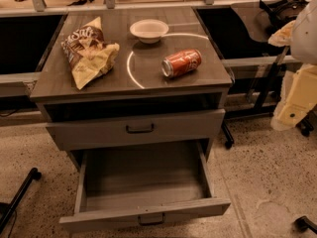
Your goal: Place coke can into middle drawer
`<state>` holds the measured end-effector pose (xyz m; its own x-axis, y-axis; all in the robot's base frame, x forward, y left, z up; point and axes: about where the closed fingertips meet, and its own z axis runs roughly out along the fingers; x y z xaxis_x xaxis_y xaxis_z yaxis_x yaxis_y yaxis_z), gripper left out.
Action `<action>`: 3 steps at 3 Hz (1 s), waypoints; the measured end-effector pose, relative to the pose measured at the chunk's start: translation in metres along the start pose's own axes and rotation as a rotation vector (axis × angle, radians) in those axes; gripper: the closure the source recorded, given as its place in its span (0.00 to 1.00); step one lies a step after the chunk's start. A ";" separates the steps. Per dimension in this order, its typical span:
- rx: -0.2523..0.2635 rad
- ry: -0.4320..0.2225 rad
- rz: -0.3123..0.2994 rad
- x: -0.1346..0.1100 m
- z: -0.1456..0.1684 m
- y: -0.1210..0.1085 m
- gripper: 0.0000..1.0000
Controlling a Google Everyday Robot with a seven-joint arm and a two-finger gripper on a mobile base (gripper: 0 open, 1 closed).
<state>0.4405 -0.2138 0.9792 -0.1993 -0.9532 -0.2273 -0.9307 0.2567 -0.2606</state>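
Note:
The coke can [181, 63] lies on its side on the cabinet top, right of centre, silver end facing left. The middle drawer [143, 214] is pulled far out below, its inside bare, with its dark bar handle on the front. The handled front above it [139, 128] is nearly closed. My gripper [286, 114] hangs at the right edge of the view, beside the cabinet, well right of and higher than the can, touching nothing.
A chip bag [88, 48] lies on the left of the cabinet top and a white bowl [149, 29] stands at the back. A chair base [17, 200] is at the lower left. Desk legs and a castor [228, 144] stand right of the cabinet.

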 end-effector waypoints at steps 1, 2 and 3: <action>0.000 0.000 0.000 0.000 0.000 0.000 0.00; -0.034 -0.071 -0.074 -0.016 0.029 -0.019 0.00; -0.067 -0.130 -0.146 -0.032 0.058 -0.037 0.00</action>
<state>0.4991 -0.1837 0.9415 -0.0235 -0.9499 -0.3117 -0.9660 0.1018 -0.2375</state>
